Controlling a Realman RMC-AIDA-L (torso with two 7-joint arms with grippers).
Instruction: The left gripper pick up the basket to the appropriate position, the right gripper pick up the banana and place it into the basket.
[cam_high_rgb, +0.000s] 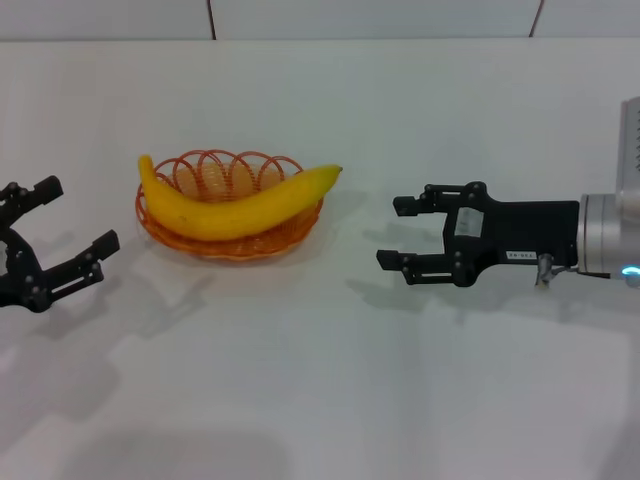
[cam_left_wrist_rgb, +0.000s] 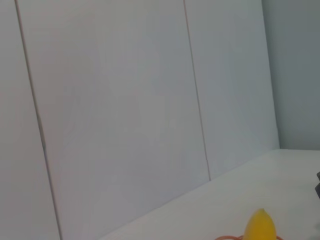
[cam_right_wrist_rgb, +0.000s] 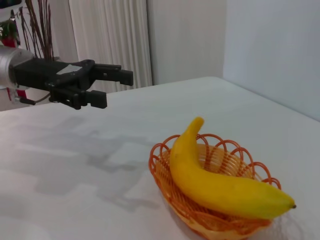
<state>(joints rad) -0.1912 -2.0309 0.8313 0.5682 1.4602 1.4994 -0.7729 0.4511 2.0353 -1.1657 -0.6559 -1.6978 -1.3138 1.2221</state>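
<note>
The yellow banana (cam_high_rgb: 235, 210) lies across the orange wire basket (cam_high_rgb: 215, 252) at the table's middle left, its ends reaching past the rim. My left gripper (cam_high_rgb: 83, 213) hangs open and holds nothing, a short way left of the basket. On the other side, well clear of the banana's tip, my right gripper (cam_high_rgb: 389, 233) is open and holds nothing, its fingers pointing toward the basket. The right wrist view shows the banana (cam_right_wrist_rgb: 210, 180) resting in the basket (cam_right_wrist_rgb: 225, 150), with the left gripper (cam_right_wrist_rgb: 119, 90) open beyond them. Only the banana's tip (cam_left_wrist_rgb: 261, 225) shows in the left wrist view.
The white table (cam_high_rgb: 330, 380) carries only the basket and banana. A pale panelled wall (cam_high_rgb: 380, 18) runs behind it. Curtains (cam_right_wrist_rgb: 110, 35) and dry twigs (cam_right_wrist_rgb: 37, 25) stand past the table's far side in the right wrist view.
</note>
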